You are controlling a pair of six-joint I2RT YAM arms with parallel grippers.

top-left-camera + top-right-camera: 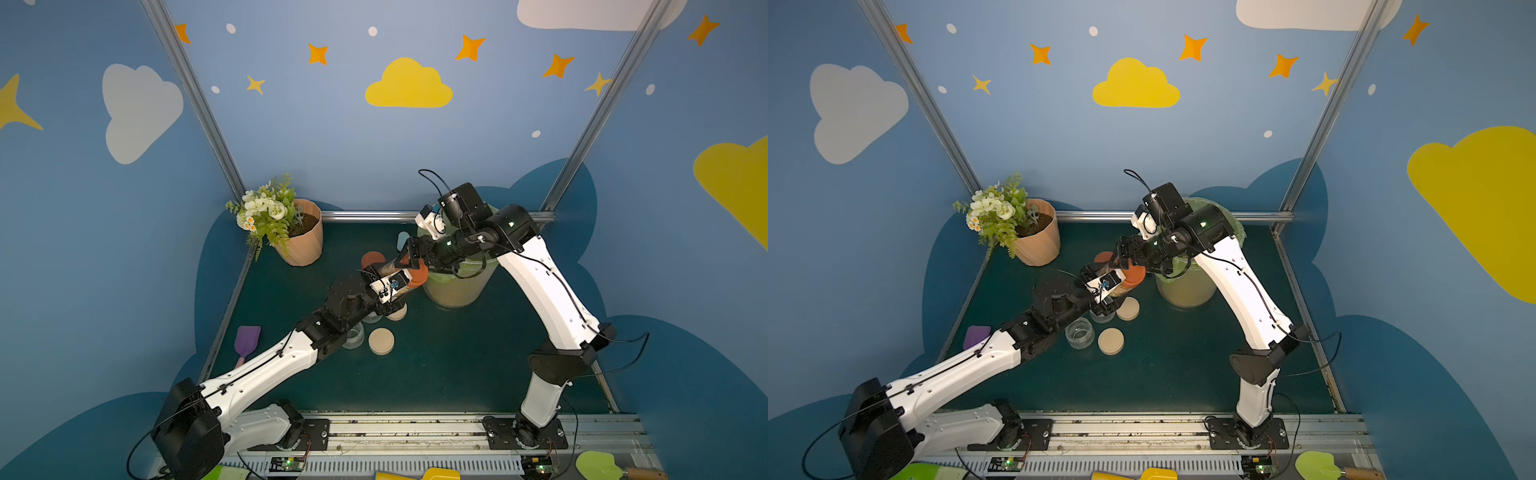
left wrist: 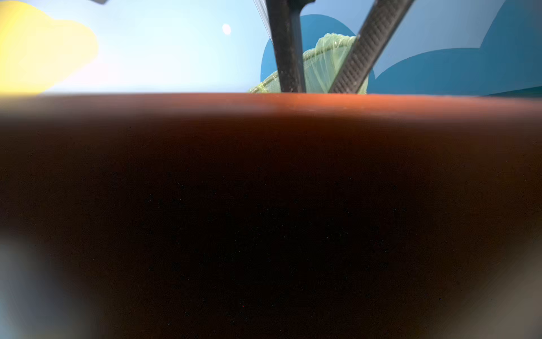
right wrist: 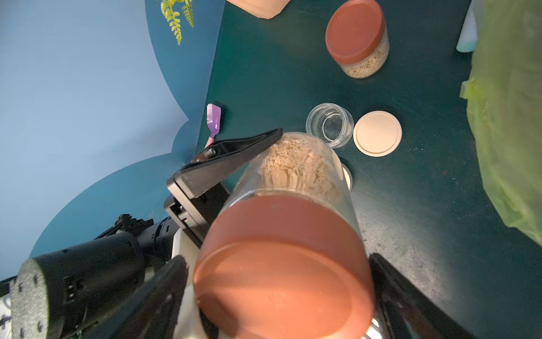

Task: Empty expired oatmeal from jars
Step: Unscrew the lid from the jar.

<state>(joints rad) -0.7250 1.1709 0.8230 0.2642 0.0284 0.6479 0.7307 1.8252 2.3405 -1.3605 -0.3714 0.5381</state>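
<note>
L gripper [image 1: 395,278] pinches tilted oatmeal jar [image 3: 296,170], long axis w/ rust-red lid [image 3: 281,281] pointing straight into R gripper [image 1: 410,261], jaws spread astride lid, not visibly clamped.

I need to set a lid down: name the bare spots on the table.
Bare: the front strip between the beige lids and the rail; the gap between flowerpot and standing jar. Crowded: the middle, around the empty jars and lids, up to the bin.
</note>
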